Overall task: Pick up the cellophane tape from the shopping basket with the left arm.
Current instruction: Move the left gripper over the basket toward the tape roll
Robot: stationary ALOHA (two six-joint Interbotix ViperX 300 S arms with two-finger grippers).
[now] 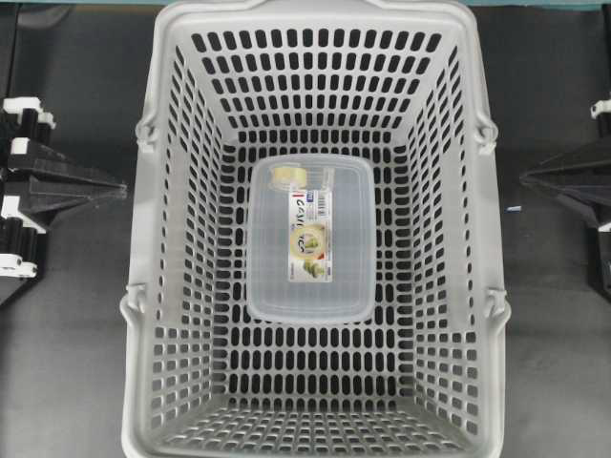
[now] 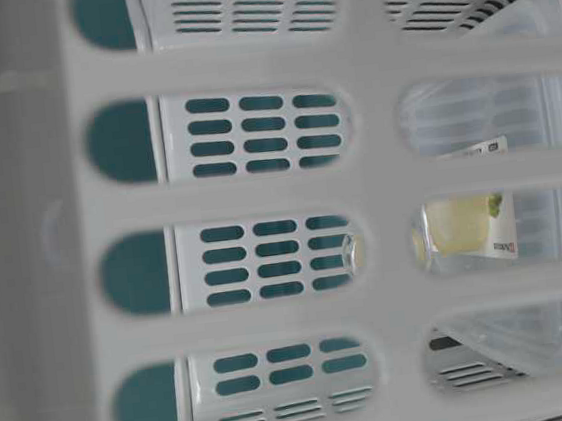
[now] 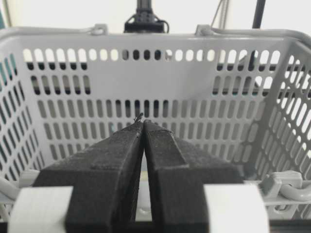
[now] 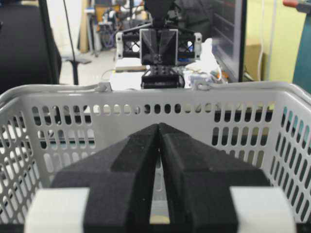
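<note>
The cellophane tape is in small yellowish rolls. It lies on a translucent tray on the floor of the grey slotted shopping basket. The tape also shows through the wall slots in the table-level view. My left gripper is outside the basket's left wall, fingers shut and empty, pointing at the wall. My right gripper is outside the right wall, also shut and empty. Both are well apart from the tape.
The basket fills the middle of the dark table, its folded handles resting on the rim. Its high walls stand between each gripper and the tray. The opposite arm shows beyond the far wall in the right wrist view.
</note>
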